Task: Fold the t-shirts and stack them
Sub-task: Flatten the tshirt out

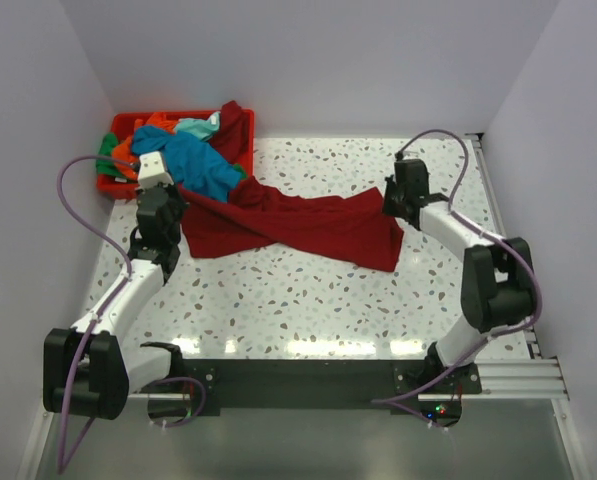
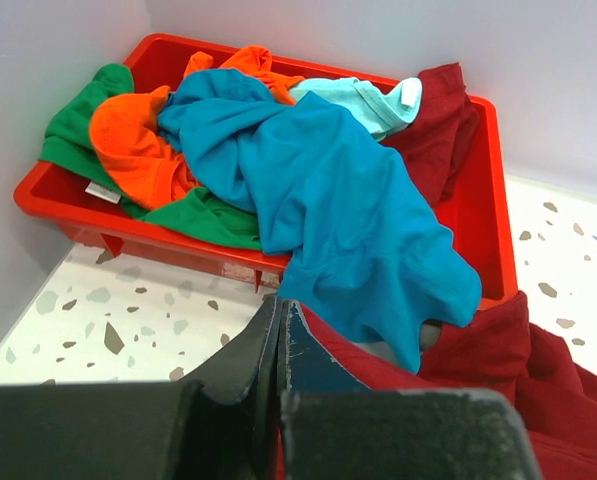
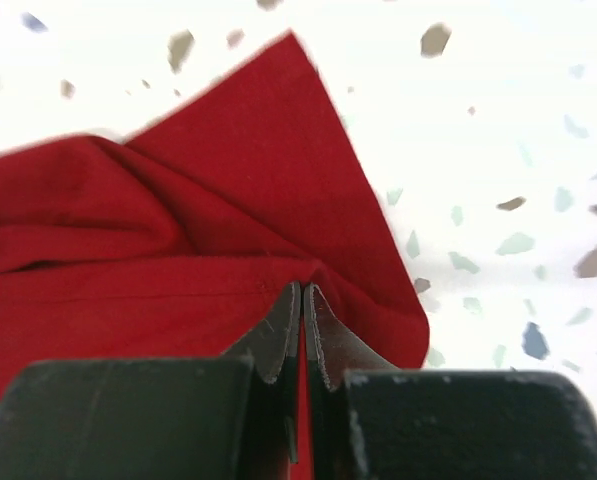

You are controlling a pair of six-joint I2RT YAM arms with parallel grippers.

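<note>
1. T-shirts seen from above: the dark red t-shirt (image 1: 298,225) lies stretched across the speckled table (image 1: 308,300) between my two pincers. Its far left part runs up to the red bin (image 1: 106,185) in the far left corner. The teal blue t-shirt (image 1: 200,160) spills over the bin's front rim onto it. The orange t-shirt (image 1: 130,148) and the green t-shirt (image 1: 105,152) are heaped at the bin's left end. My left pincer (image 1: 178,192) sits just beside the bin's front, at the cloth's left edge. My right pincer (image 1: 388,203) is at the cloth's right end. From up here my wrists cover the jaws, so the grip itself is hard to make out.

2. Left wrist view: my jaws are pressed together with a sliver of dark red cloth nipped between them. The bin stands straight ahead. The teal blue shirt hangs over its near rim and rests on the dark red cloth just right of my jaws. A pale turquoise t-shirt (image 2: 368,100) lies on top, toward the back. A white label (image 2: 103,192) shows on the orange one. Clothes hide the bin's floor.

3. Right wrist view: my jaws are clenched on a fold of the dark red shirt. A pointed corner of it lies flat on the table ahead. The rest is cut off at the left edge, and the tabletop is washed out bright.
</note>
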